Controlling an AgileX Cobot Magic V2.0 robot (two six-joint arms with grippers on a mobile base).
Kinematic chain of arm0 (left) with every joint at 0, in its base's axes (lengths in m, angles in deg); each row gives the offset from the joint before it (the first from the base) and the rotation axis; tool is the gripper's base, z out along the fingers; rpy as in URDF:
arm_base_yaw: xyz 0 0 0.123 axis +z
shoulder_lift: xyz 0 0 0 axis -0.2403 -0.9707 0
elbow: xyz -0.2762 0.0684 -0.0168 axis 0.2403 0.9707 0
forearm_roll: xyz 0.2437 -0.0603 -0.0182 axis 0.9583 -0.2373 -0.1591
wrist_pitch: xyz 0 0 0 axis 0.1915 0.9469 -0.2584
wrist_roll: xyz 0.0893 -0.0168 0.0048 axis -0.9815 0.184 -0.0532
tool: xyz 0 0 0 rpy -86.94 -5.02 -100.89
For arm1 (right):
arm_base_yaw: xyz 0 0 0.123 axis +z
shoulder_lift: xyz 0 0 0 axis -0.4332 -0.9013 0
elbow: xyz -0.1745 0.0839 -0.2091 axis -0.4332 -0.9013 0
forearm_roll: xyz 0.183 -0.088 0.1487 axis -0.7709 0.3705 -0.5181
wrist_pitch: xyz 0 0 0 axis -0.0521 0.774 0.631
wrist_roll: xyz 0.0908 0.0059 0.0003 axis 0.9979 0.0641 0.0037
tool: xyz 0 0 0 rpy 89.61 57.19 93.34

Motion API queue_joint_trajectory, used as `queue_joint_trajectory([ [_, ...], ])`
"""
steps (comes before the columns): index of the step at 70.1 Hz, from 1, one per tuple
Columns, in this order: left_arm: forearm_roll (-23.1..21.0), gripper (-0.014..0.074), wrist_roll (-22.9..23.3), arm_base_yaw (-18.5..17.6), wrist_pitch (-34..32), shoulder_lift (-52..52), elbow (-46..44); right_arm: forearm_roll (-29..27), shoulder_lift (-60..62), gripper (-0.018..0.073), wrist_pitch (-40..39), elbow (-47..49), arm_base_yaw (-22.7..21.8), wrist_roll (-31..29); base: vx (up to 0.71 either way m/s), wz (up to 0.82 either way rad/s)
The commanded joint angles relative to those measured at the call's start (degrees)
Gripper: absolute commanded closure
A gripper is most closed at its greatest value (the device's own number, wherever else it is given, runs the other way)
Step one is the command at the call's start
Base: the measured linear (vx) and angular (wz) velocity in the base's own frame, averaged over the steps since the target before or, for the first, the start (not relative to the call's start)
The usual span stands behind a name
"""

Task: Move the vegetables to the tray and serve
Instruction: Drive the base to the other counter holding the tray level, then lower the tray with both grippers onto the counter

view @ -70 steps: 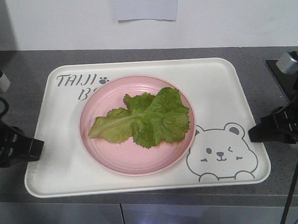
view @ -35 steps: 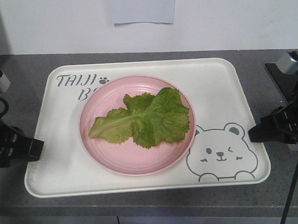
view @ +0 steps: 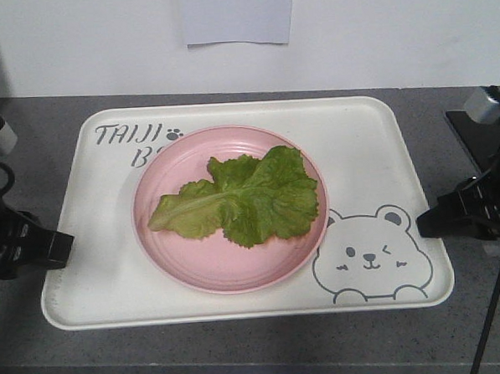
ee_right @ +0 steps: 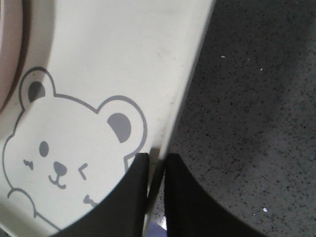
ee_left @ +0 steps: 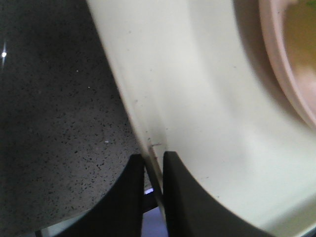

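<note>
A green frilly lettuce leaf (view: 242, 200) lies on a round pink plate (view: 204, 265), which sits on the cream tray (view: 361, 139) with "TAIJI" lettering and a winking bear. My left gripper (view: 64, 244) is shut on the tray's left rim; the left wrist view shows the rim (ee_left: 143, 133) pinched between the jaws of that gripper (ee_left: 154, 165). My right gripper (view: 424, 221) is shut on the tray's right rim; the right wrist view shows this gripper (ee_right: 158, 165) clamping the rim (ee_right: 182, 94) beside the bear drawing (ee_right: 64, 158).
The tray is over a dark grey speckled counter (view: 430, 102). A white wall with a sheet of paper (view: 237, 12) stands behind. The counter's front edge (view: 242, 359) runs along the bottom, with cabinet fronts below.
The tray stays fixed in view between both grippers while the counter, wall paper and cabinet fronts shift downward in the picture. Both grips are unchanged.
</note>
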Motion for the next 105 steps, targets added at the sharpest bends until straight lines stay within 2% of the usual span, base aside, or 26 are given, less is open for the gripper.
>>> queue_joint_trajectory([
  [1,-5.78,0.0603,-1.61,-0.77,-3.25,1.29,-1.85,-6.67,1.49,0.0562,3.08,1.51,0.48,-2.92,0.04,-0.01],
  [105,-5.78,0.0603,-1.61,-0.77,-3.25,1.29,-1.85,-6.67,1.49,0.0562,3.08,1.51,0.48,-2.92,0.04,0.00],
])
